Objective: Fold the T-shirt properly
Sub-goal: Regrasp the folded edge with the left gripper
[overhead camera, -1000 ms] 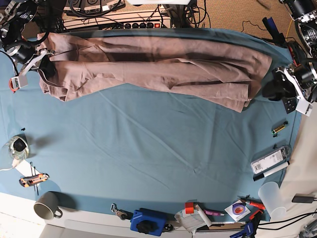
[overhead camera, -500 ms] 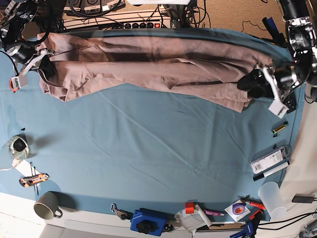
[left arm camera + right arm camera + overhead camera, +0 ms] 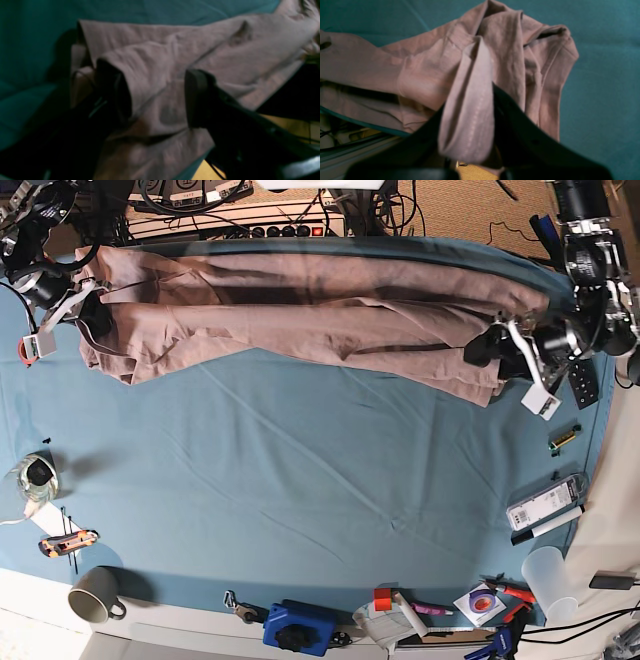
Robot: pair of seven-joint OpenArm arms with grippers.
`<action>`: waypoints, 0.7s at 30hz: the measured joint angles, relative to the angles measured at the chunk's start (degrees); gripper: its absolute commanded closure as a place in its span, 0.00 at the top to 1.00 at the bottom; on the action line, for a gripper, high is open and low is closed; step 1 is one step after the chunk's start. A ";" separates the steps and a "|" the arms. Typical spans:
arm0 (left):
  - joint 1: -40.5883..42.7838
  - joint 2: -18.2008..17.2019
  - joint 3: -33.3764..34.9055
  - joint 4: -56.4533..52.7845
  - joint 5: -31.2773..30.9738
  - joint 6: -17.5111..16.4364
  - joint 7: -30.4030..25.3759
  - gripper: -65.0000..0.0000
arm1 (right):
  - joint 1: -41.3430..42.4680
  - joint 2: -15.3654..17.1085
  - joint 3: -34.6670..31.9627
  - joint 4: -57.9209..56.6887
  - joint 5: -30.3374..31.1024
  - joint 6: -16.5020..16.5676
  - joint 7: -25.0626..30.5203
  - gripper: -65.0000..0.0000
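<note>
Lying across the far side of the blue table cloth [image 3: 300, 470], the pink-brown T-shirt [image 3: 300, 310] was bunched into a long, wrinkly strip from one side to the other. The right gripper [image 3: 85, 305] was at one end of it, with its jaws closed tight on a fold of the cloth that stuck up between them. The left gripper [image 3: 490, 350] was at the other end, with its jaws wide apart over the shirt's edge, one dark finger [image 3: 112, 92] tucked in a fold. A grey mug [image 3: 95, 593] sat near the front edge of the table.
</note>
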 measured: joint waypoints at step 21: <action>-4.61 1.25 0.00 -0.07 10.60 5.01 -8.02 0.00 | 8.72 -0.02 -0.04 -0.02 -9.66 0.00 5.92 0.00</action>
